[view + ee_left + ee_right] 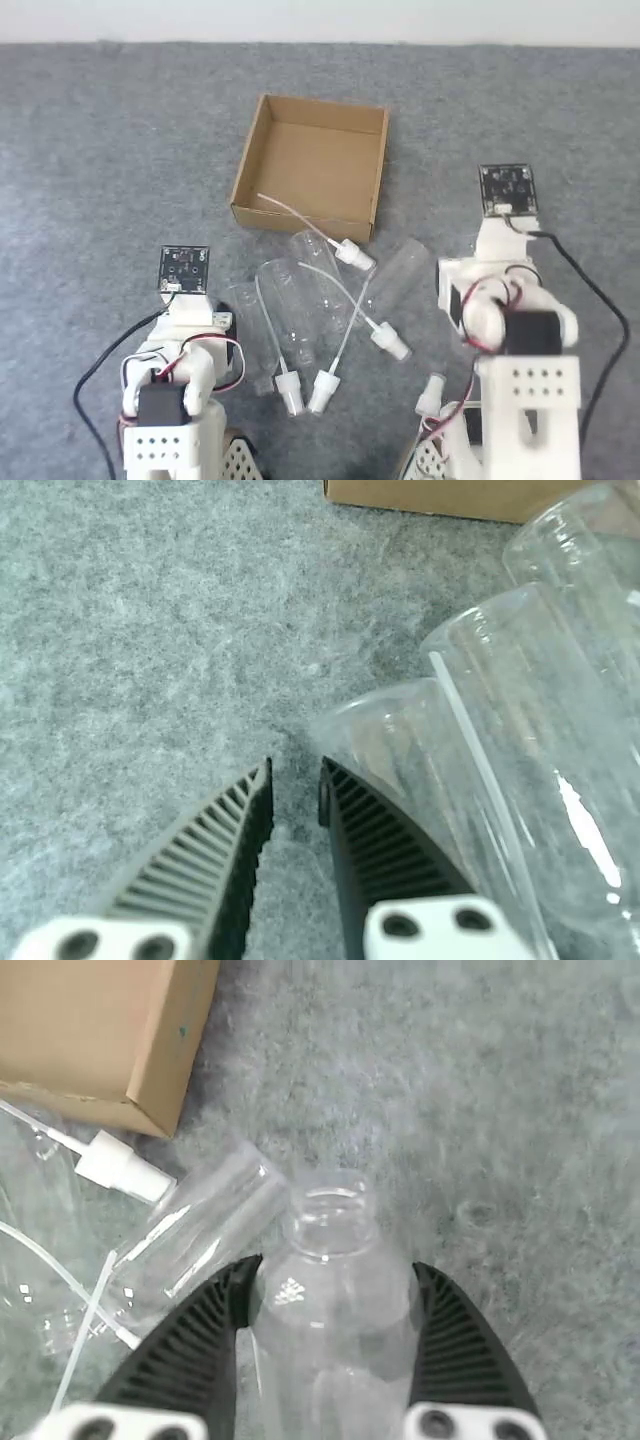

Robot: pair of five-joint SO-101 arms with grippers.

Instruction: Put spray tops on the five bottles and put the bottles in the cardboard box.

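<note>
- High view: loose bottles (300, 300) and spray tops (290, 388) lie at 6 o'clock from the cardboard box (300, 218).
- Left wrist view: left gripper (295, 775) is narrowly parted and empty.
- Right wrist view: right gripper (335, 1265) pinches the uncapped bottle (330, 1225) at its shoulder (probably light and slippery; squeeze gently).

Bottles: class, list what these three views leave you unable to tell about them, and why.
- High view: the clear bottles overlap and their outlines merge, so the count is uncertain.
- Right wrist view: the gripped bottle has its base cut off by the frame edge.
- High view: the right arm covers that gripped bottle.
- Left wrist view: the lying bottles run off the frame edge, necks unseen.
</note>
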